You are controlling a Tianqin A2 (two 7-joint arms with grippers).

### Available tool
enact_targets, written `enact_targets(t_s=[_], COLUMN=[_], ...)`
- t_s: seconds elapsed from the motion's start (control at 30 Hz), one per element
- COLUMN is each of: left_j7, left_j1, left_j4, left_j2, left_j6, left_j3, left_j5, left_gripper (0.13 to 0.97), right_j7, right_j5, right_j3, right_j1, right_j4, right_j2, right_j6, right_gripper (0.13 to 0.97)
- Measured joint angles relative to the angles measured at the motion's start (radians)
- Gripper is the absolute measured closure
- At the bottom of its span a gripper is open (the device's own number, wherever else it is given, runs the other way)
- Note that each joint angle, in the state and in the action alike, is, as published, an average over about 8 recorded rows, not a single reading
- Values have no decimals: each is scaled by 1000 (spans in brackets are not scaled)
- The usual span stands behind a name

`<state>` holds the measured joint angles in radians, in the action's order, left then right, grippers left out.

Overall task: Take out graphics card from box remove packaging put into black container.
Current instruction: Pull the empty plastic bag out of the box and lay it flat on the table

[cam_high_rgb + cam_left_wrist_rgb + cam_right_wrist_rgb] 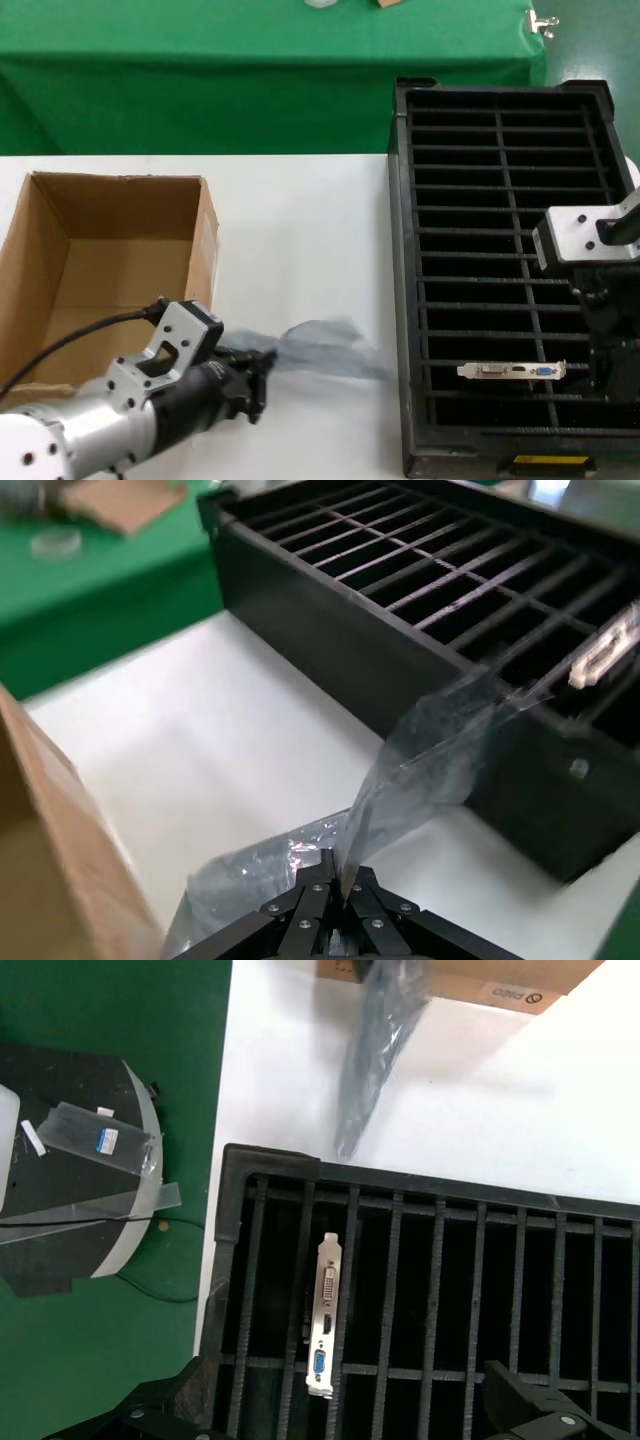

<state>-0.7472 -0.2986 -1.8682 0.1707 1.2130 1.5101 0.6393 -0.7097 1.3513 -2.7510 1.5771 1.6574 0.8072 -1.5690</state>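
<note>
From the head camera, the card (512, 371) already sits in a slot near the front of the black crate (400, 250) on the right side of the white table (300, 220), its silver bracket with the blue port facing up. The cardboard box (100, 260) stands open at the left edge. The left gripper (262, 368) hangs over the table's front-middle, clenched on one end of the empty bag (330, 345), which trails toward the crate; my guess is it is being carried clear of the work. The right gripper (600, 360) hovers over the crate's right side beside the card; whether it is released I cannot tell here.

The left wrist camera shows the fingers (330, 900) pinched together on the crinkly, see-through bag (420, 770), which lifts off toward the crate wall (400, 680).

The right wrist camera looks straight down on the card's bracket (322, 1325), standing free in its slot with the jaws spread wide either side, grasping nothing.
</note>
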Motion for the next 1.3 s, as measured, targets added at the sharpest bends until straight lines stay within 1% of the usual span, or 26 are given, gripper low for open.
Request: enact_targets(t_s=[0.1, 0.23, 0.33, 0.4, 0.5, 0.57, 0.77, 1.0, 1.03, 1.13, 1.3], left_j7=[-108, -227, -311, -362, -418, -442, -466, -454, -450, -430, -363], left_j1=[-16, -35, -49, -57, -65, -68, -73, -68, -65, -55, -33], left_j4=[11, 25, 44, 62, 92, 111, 146, 136, 128, 92, -21], left_j2=[-52, -106, -136, -149, -160, -164, -167, -157, -155, -144, -112], left_j6=[39, 52, 41, 26, -4, -23, -61, -73, -75, -88, -127], left_j3=[-6, -3, 3, 7, 11, 12, 12, 10, 9, 5, -5], left_j5=[-32, -56, -73, -84, -94, -94, -74, -53, -51, -44, -27], left_gripper=[958, 958, 958, 958, 956, 954, 943, 889, 889, 840, 760], right_j7=[0, 0, 0, 0, 0, 0, 0, 0, 0, 0, 0], right_j5=[0, 0, 0, 0, 0, 0, 0, 0, 0, 0, 0], right_j3=[0, 0, 0, 0, 0, 0, -1, -1, -1, -1, 0], right_j1=[0, 0, 0, 0, 0, 0, 0, 0, 0, 0, 0], right_j4=[0, 0, 0, 0, 0, 0, 0, 0, 0, 0, 0], right_j2=[0, 0, 0, 0, 0, 0, 0, 0, 0, 0, 0], right_j6=[0, 0, 0, 0, 0, 0, 0, 0, 0, 0, 0], right_gripper=[184, 152, 136, 134, 132, 130, 129, 129, 129, 129, 129])
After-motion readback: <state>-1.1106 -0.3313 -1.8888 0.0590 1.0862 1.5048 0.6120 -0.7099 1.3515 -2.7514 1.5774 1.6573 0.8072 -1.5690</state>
